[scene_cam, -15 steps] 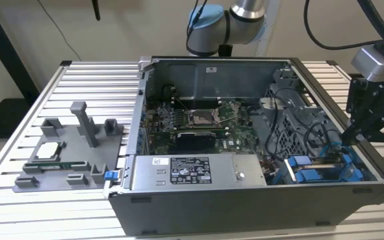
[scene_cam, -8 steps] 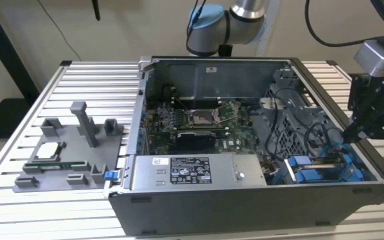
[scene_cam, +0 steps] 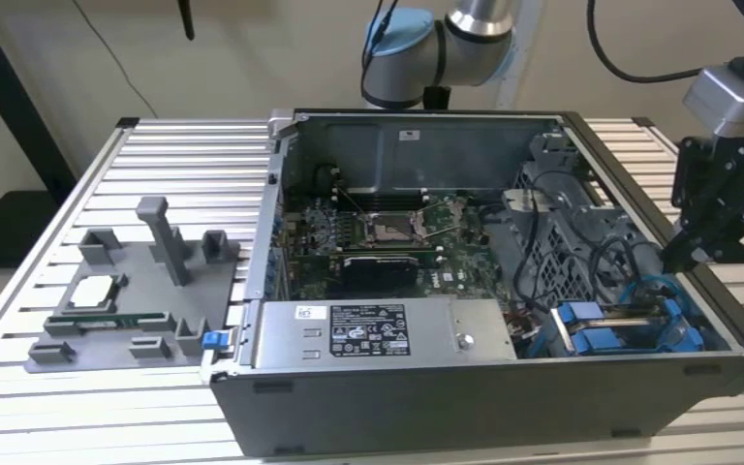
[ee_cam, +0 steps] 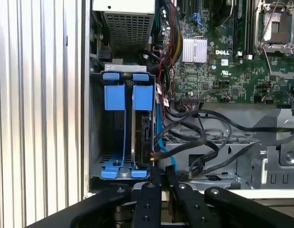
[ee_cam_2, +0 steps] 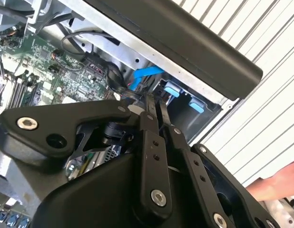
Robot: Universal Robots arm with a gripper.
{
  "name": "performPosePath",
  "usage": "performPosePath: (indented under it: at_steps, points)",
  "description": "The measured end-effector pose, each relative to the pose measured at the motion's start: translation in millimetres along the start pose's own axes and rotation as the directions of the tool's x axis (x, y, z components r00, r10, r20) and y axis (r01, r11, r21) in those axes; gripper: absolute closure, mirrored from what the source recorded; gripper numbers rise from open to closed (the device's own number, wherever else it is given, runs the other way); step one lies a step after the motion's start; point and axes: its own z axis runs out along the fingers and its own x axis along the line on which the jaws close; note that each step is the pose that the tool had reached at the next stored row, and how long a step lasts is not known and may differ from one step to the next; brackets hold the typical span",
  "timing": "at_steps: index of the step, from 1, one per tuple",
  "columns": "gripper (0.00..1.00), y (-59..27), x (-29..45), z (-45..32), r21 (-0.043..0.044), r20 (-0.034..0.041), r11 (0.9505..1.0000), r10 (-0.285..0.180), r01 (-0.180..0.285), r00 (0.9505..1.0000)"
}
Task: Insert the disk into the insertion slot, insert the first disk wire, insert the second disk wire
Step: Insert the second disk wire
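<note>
The pincer (ee_cam: 160,170), its black fingers drawn shut with nothing clearly between them, hovers at the case's rim on the exterior view's right, over the insertion slot (ee_cam: 97,128). The disk (ee_cam: 142,128) already sits in that grey metal bay, blue plastic tabs showing. Wire work seems in hand, and the slim blue wire (ee_cam: 159,128) beside the disk calls for fine alignment.

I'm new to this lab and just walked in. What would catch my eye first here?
The open computer case, its green circuit board bare, sits in the middle. The black pincer hangs at the exterior view's right, by the drive bay with bright blue fittings. A grey parts tray lies at the exterior view's left.
</note>
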Motion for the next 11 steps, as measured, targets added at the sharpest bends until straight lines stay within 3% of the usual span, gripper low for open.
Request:
performPosePath:
  at_steps: [11]
  points:
    - [1.0,14.9,-0.3,-4.8,0.0,0.0001,1.0,0.0,0.0,1.0]
